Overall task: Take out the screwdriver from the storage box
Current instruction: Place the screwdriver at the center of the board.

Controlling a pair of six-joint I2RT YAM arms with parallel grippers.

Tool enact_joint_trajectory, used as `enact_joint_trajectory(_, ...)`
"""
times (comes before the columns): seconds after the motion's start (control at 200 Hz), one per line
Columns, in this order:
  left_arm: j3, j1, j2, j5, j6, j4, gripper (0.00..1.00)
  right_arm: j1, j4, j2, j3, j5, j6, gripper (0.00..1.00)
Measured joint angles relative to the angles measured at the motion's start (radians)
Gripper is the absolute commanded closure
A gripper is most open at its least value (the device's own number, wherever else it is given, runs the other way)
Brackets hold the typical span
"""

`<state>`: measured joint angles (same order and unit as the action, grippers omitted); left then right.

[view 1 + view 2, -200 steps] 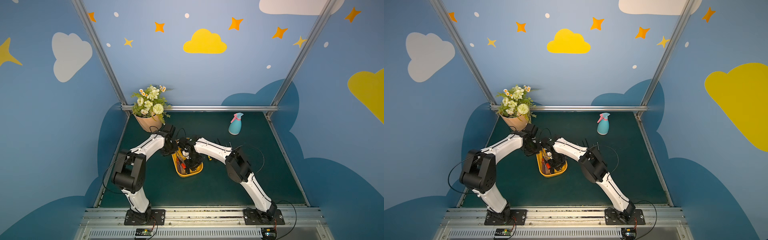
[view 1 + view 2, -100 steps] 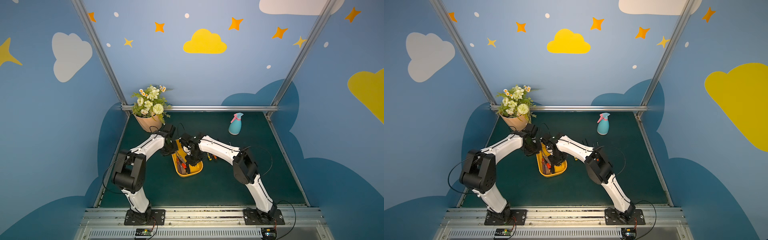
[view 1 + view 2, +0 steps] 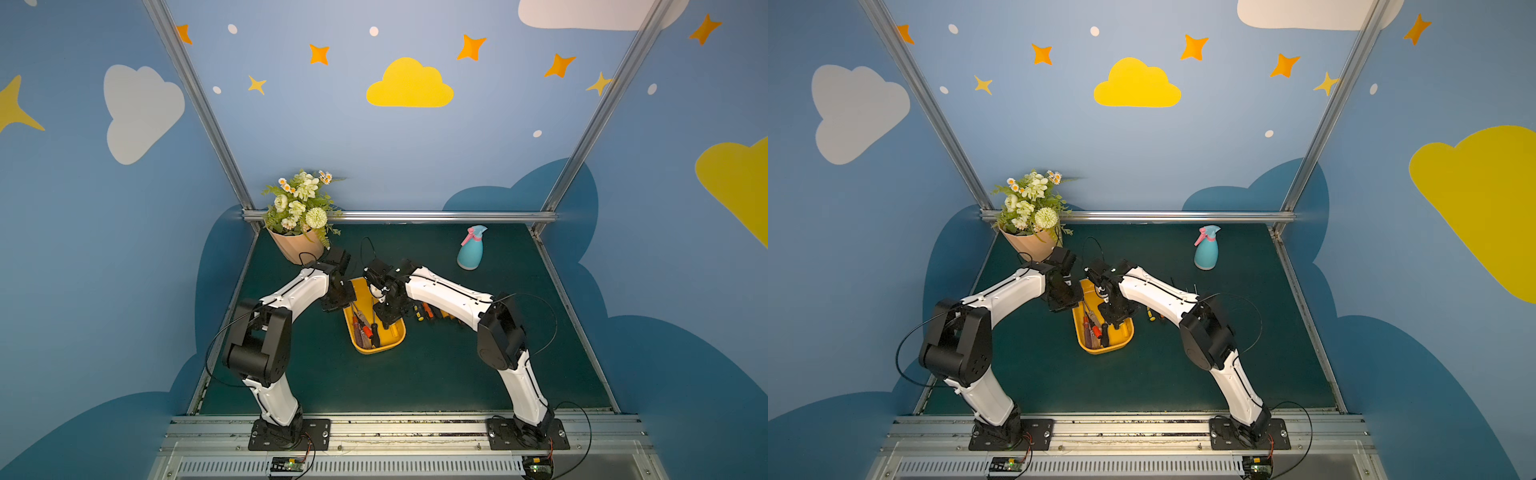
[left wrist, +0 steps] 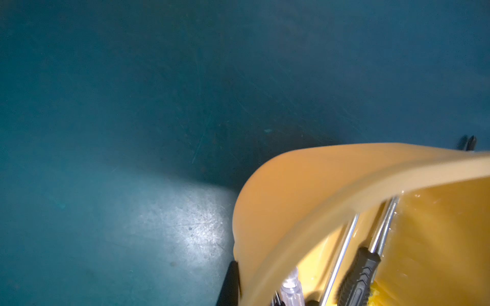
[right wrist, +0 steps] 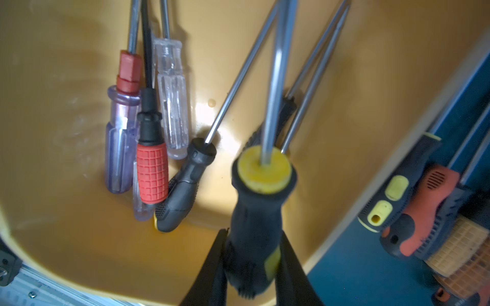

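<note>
— On that dark green table mat (image 3: pixel 1183 374), where is the yellow plastic storage box (image 3: pixel 378 350) with rounded corners?
— Between the two arms, in both top views. The left gripper (image 3: pixel 340 299) is closed on its left rim. The left wrist view shows one black finger (image 4: pixel 230 280) outside the wall, the other cut off.
— And the right gripper (image 5: pixel 253 243)?
— Over the box's inside, pinching a black-handled, yellow-collared screwdriver (image 5: pixel 254 212). Only the right wrist view shows that grip; from above the wrist covers it. The picture's edge hides its tip. More loose screwdrivers (image 5: pixel 152 172) lie on the box floor.
</note>
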<state>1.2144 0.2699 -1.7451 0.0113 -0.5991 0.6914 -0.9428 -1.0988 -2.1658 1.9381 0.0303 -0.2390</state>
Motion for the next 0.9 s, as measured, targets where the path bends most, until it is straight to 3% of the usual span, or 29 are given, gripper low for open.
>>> enact_joint_trajectory(0.436,0.0,-0.023,-0.01,0.004,0.001,0.008,0.98,0.106,0.033,0.102,-0.092,0.054,-0.016,1.0)
enact_joint_trajectory(0.901,-0.043,-0.06,-0.007,-0.004,0.008,0.003,0.98,0.146,-0.04,-0.101,0.014,0.034,-0.007,1.0)
